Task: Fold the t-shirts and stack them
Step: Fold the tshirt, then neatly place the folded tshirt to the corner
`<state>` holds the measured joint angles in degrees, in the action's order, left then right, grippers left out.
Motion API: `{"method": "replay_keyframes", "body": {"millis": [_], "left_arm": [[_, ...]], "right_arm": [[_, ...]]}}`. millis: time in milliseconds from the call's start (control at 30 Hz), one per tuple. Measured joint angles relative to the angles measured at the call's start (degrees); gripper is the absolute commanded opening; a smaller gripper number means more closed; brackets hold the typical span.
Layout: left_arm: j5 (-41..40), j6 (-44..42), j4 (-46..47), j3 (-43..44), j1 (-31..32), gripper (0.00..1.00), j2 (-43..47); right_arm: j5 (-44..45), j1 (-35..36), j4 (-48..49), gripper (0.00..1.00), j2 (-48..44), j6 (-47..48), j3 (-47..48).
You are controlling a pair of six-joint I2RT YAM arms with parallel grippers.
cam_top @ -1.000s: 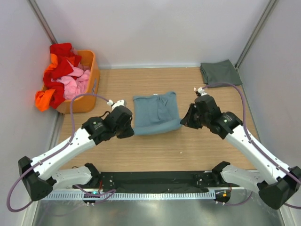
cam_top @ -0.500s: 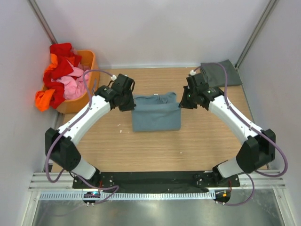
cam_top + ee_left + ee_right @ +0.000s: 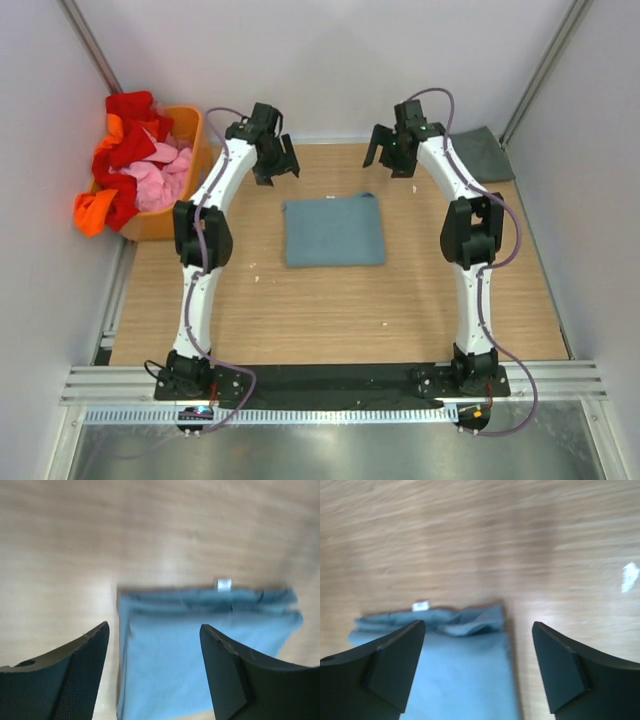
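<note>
Top external: left end effector (image 3: 277, 171), right end effector (image 3: 385, 163) released, beyond blue t-shirt (image 3: 334, 231).

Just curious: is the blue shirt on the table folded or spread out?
Folded. The blue shirt lies as a compact rectangle; the wrist views show stacked layers at its edge.

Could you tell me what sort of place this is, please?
Probably a robot test cell in a lab: white panels enclose a wooden table, the left arm and right arm are fixed to a black plate, and an orange basket of clothes sits far left.
</note>
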<state>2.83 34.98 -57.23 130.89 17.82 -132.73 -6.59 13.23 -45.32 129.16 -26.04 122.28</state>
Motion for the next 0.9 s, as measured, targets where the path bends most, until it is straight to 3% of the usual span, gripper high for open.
{"method": "replay_keyframes", "body": {"millis": [67, 133, 367, 467, 600, 900], "left_arm": [[0.31, -0.37, -2.10, 8.48, -1.55, 0.75, -6.49], [0.26, -0.76, -4.63, 6.88, -2.84, 0.77, -6.64], [1.38, -0.92, -1.05, -20.85, -2.97, 0.75, 14.21], [3.48, -0.92, 4.00, -30.03, -2.45, 0.75, 24.24], [6.82, -0.37, 12.72, -41.68, -1.84, 0.70, 32.22], [10.08, 0.52, 22.27, -46.16, -0.28, 0.58, 21.16]], "right_arm": [[0.13, -1.27, -0.70, 0.99, 3.65, 1.14, 4.37], [0.22, -2.47, -2.10, 1.00, 2.36, 1.88, 2.01], [-9.25, -4.59, 7.65, 1.00, -20.37, 1.66, -30.51], [-14.01, -5.42, 13.25, 1.00, -24.00, 1.49, -37.90], [-19.10, -5.95, 19.58, 1.00, -22.32, 0.85, -44.74], [-25.92, -6.73, 28.50, 1.00, -14.12, -0.07, -46.71]]}}
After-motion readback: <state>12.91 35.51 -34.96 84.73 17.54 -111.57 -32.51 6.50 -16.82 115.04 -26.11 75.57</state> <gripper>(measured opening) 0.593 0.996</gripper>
